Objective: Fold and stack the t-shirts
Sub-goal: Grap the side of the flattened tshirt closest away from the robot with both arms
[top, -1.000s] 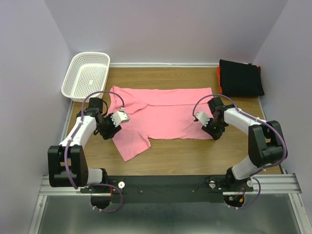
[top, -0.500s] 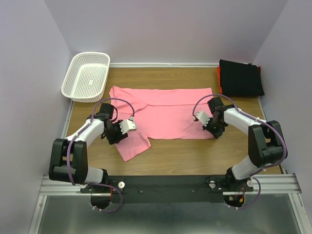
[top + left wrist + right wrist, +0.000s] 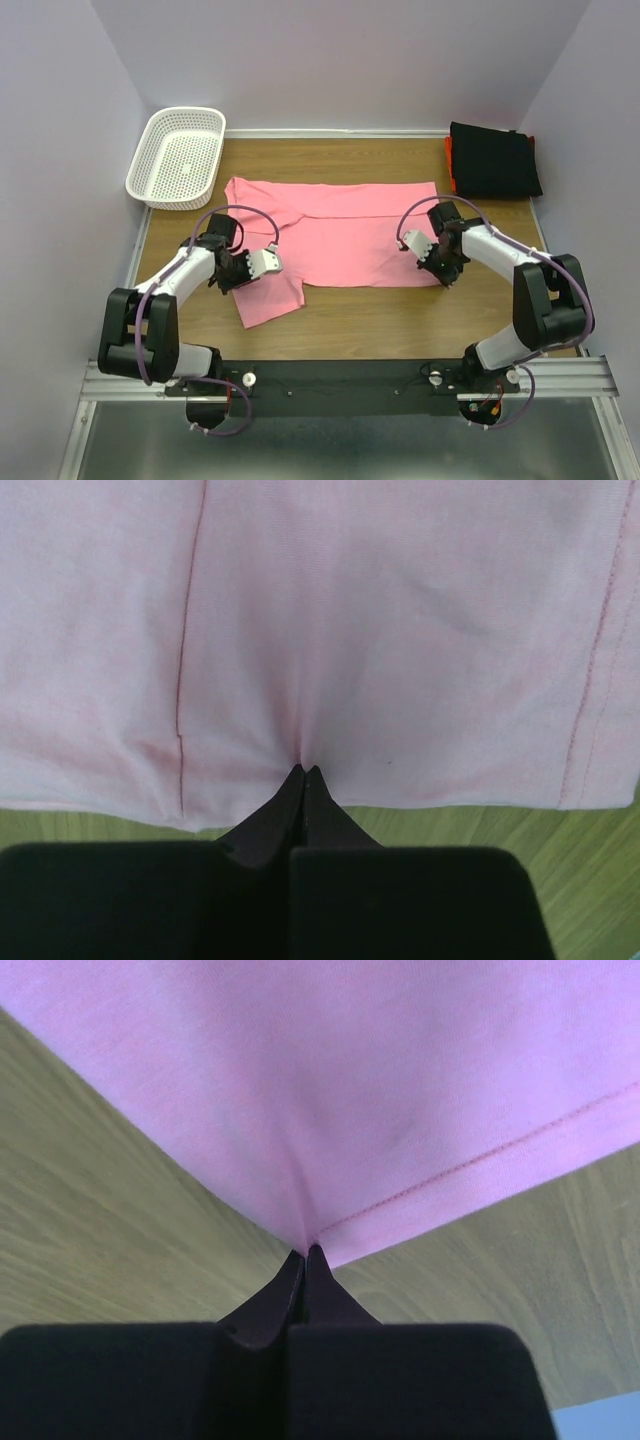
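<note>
A pink t-shirt [image 3: 340, 235] lies spread across the middle of the wooden table, one sleeve reaching toward the near left. My left gripper [image 3: 238, 283] sits at that sleeve's left edge, shut on a pinch of the pink fabric [image 3: 300, 680], which puckers at the tips [image 3: 304, 770]. My right gripper [image 3: 447, 280] is at the shirt's near right corner, shut on the hemmed corner [image 3: 400, 1110], with the cloth gathered into the closed tips [image 3: 305, 1252]. A folded black t-shirt [image 3: 494, 160] rests at the far right on top of an orange one [image 3: 449, 158].
A white plastic basket [image 3: 178, 155] stands at the far left corner. Purple walls close in the table on the left, back and right. Bare wood [image 3: 370, 320] runs between the shirt and the arm bases.
The left gripper slid down to the sleeve's edge and closed on the fabric. The right gripper closed on the shirt's corner, shifting slightly toward the near side.
</note>
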Controlling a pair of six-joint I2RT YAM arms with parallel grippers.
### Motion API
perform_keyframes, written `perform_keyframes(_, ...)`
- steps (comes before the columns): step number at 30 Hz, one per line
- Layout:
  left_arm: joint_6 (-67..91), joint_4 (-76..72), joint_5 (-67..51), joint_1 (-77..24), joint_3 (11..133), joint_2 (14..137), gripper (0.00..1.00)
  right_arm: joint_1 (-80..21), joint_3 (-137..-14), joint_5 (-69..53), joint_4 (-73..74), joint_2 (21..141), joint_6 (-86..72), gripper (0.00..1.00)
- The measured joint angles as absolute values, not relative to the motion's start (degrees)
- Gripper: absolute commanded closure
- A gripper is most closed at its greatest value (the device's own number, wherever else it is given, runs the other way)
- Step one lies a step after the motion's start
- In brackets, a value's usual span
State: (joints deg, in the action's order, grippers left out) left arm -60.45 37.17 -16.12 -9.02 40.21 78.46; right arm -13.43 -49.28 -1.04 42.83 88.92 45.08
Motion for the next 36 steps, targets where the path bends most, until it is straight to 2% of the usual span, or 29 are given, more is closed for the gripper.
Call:
perform_keyframes(17,-61.5,53.3,-15.5,-9.0,48.9,64.5,1.0,-12.3,-48.7,-0.6,50.9,74.2,46.2,0.99)
perform_keyframes(22,-61.3,54.3,-16.4,-8.1,55.3,67.7,1.0,-10.2,-53.7,-0.7,52.4,78.1,47.6,0.99)
perform_keyframes(36,-60.9,51.9,-18.8,-2.6,71.8,86.8,1.0,-6.1,-74.7,-1.3,52.7,97.9,51.8,0.99)
